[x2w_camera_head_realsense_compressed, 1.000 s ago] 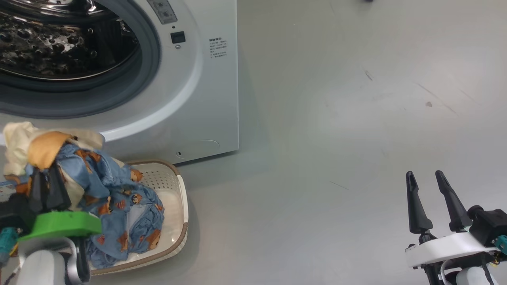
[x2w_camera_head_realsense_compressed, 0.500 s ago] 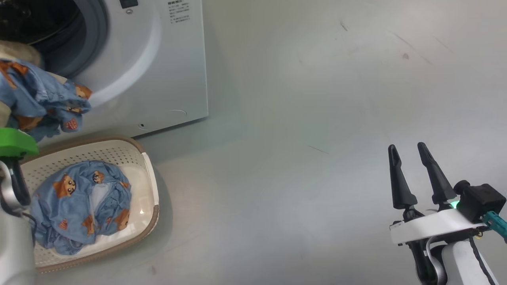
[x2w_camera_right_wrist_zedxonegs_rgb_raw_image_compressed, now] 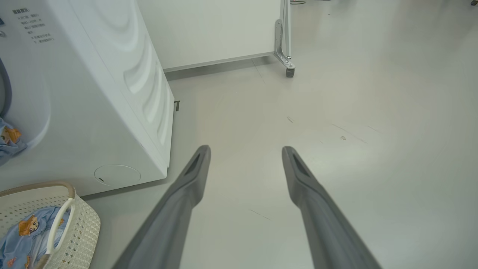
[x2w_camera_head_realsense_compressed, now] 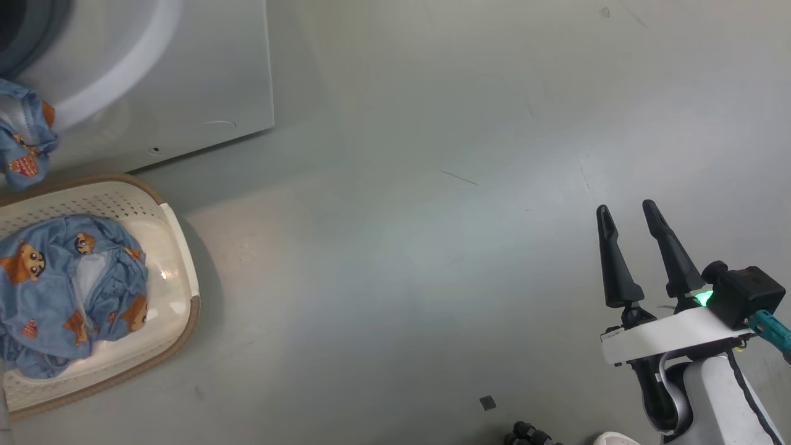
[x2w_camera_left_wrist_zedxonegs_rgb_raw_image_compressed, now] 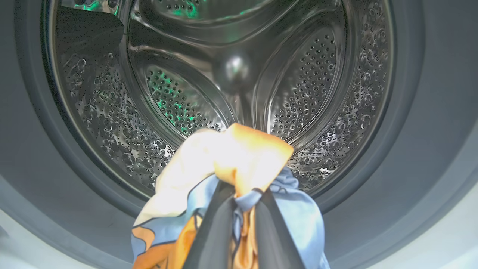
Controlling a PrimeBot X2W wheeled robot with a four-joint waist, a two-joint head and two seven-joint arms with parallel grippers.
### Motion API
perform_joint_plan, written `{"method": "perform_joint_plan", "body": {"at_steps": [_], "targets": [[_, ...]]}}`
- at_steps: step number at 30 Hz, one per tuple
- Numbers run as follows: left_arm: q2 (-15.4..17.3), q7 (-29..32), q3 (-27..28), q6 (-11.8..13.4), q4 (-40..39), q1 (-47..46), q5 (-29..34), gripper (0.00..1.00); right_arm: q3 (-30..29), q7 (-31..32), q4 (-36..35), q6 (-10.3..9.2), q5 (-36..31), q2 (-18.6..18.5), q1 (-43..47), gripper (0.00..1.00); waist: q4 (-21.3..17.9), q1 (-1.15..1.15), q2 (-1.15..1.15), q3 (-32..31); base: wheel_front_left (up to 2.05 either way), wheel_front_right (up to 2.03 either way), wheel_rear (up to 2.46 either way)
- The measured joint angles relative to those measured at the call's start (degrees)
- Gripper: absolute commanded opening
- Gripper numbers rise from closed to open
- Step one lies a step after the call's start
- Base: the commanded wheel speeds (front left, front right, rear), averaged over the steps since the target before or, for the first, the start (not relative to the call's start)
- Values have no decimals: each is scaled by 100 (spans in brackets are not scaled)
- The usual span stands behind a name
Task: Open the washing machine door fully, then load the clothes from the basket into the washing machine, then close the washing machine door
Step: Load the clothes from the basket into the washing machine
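Left gripper (x2w_camera_left_wrist_zedxonegs_rgb_raw_image_compressed: 242,191) is clamped on a bear-print garment (x2w_camera_left_wrist_zedxonegs_rgb_raw_image_compressed: 246,157). The fabric is bunched between the two fingers, with cream and orange folds poking up past the tips and blue hanging down both sides. In the left wrist view it sits right at the mouth of the washing machine (x2w_camera_head_realsense_compressed: 185,80), low against the grey gasket (x2w_camera_left_wrist_zedxonegs_rgb_raw_image_compressed: 410,112), with the steel drum (x2w_camera_left_wrist_zedxonegs_rgb_raw_image_compressed: 306,74) behind. We can't tell whether the fabric has crossed the gasket line. Its lower part is hidden behind the fingers and cut off by the bottom edge.

In the head view a blue printed fold dangles at the left edge against the machine front, just above the basket (x2w_camera_head_realsense_compressed: 185,272). Most of it is out of frame, so we can't confirm it's the same piece.

A second garment (x2w_camera_head_realsense_compressed: 68,290) lies crumpled in the basket, which is on the floor (x2w_camera_head_realsense_compressed: 432,247) just in front of the machine, with its left end cropped.

Right gripper (x2w_camera_head_realsense_compressed: 625,209) — fingers spread wide, nothing between them, over bare floor well right of the basket.
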Motion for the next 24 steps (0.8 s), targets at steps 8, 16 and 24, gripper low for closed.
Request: {"method": "perform_joint_plan", "body": {"at_steps": [8,16,24], "targets": [[16,-108,-34,1,332,-449,92,0,282,0,47,0,2,-32,-137,100,-48,0,0,395,0,0,0],[249,-148,-47,8,532,-1059,298,0,527,0,62,0,62,-94,-255,100,-81,0,0,626,0,0,0],[379,-149,-140,8,675,-1624,438,0,648,0,60,0,159,-96,-255,100,-152,0,0,842,0,0,0]]}}
